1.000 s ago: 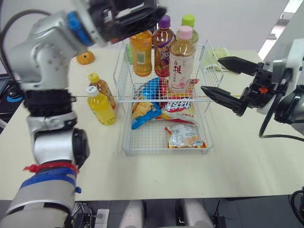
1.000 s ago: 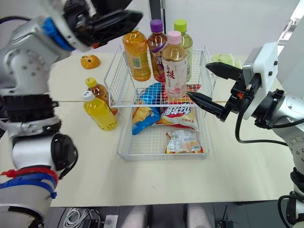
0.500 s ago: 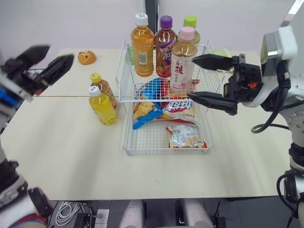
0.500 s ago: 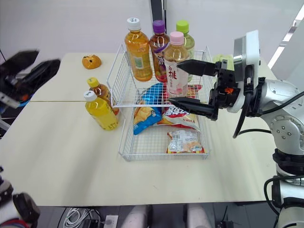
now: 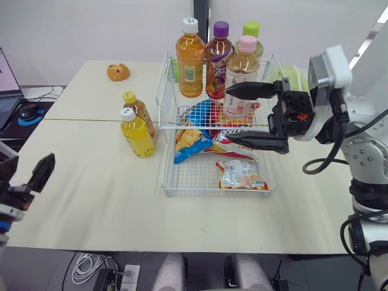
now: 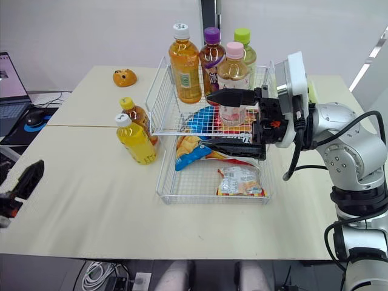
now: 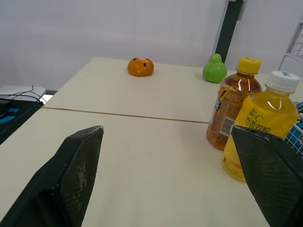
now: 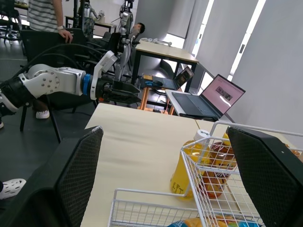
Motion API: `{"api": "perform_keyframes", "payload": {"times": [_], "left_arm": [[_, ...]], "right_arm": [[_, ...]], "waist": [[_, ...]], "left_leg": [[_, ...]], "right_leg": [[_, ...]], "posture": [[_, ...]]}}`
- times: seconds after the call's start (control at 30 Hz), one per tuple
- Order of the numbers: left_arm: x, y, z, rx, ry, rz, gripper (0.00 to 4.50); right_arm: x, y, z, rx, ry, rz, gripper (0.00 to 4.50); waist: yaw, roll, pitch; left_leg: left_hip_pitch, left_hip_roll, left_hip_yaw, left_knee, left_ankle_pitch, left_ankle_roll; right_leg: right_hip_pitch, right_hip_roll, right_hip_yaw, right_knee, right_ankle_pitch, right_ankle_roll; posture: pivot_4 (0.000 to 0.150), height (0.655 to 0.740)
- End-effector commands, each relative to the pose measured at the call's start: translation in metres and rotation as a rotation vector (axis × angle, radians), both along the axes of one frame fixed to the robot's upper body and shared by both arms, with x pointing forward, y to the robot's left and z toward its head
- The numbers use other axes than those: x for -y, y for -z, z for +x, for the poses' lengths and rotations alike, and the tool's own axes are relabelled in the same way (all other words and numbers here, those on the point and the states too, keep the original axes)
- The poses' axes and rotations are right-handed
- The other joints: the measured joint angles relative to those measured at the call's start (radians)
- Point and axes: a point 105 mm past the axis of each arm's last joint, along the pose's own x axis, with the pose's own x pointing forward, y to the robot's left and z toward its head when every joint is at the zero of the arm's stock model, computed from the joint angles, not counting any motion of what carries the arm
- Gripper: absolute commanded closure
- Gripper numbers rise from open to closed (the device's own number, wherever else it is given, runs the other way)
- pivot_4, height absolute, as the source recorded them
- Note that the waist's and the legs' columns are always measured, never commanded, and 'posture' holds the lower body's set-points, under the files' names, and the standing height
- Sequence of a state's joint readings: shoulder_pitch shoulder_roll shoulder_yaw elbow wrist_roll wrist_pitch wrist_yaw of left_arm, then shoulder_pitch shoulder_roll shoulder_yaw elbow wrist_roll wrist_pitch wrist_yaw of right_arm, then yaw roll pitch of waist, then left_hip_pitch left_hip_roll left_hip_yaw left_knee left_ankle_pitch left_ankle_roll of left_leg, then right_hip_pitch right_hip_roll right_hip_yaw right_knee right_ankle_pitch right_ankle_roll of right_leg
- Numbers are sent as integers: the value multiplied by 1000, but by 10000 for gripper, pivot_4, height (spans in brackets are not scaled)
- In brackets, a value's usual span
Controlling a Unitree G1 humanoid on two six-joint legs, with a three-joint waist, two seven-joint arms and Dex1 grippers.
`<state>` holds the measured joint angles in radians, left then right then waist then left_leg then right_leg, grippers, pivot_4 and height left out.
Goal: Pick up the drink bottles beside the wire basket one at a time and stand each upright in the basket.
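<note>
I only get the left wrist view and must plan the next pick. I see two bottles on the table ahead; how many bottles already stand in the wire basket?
Observer: Four stand upright in the wire basket, on its upper tier: the white-capped bottle, purple-capped bottle, green-capped bottle and pink-capped bottle.
Operator: Where is the right gripper?
Observer: The right gripper is open, over the basket just in front of the pink-capped bottle.
Operator: Anything else in the basket?
Observer: Snack bags lie on its lower tier.
</note>
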<state>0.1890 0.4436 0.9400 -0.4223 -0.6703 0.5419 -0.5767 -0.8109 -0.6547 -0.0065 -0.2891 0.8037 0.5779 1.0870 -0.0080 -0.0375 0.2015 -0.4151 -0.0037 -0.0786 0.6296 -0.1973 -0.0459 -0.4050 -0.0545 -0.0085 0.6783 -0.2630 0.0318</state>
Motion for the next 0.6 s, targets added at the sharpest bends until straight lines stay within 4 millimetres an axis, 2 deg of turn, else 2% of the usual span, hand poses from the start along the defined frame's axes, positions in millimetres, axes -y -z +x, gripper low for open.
{"api": "perform_keyframes", "payload": {"times": [0.03,0.37,0.47,0.6], "left_arm": [[11,-7,-2,33,7,49,311],[20,-10,1,31,9,55,311],[32,-4,-1,-7,69,76,311],[38,-2,-1,-25,110,90,311]], "right_arm": [[3,-11,-4,55,1,8,0],[6,-12,-1,54,19,9,0],[7,-12,2,54,36,12,0],[8,-12,3,54,48,17,0]], "waist": [[1,0,0],[1,0,0],[1,0,0],[1,0,0]], "left_leg": [[0,0,0,0,0,0],[0,0,0,0,0,0],[0,0,0,0,0,0],[0,0,0,0,0,0]], "right_leg": [[0,0,0,0,0,0],[0,1,0,0,0,0],[0,1,0,0,0,0],[0,1,0,0,0,-1]], "posture": [[1500,7400],[1500,7400],[1500,7400],[1500,7400]]}}
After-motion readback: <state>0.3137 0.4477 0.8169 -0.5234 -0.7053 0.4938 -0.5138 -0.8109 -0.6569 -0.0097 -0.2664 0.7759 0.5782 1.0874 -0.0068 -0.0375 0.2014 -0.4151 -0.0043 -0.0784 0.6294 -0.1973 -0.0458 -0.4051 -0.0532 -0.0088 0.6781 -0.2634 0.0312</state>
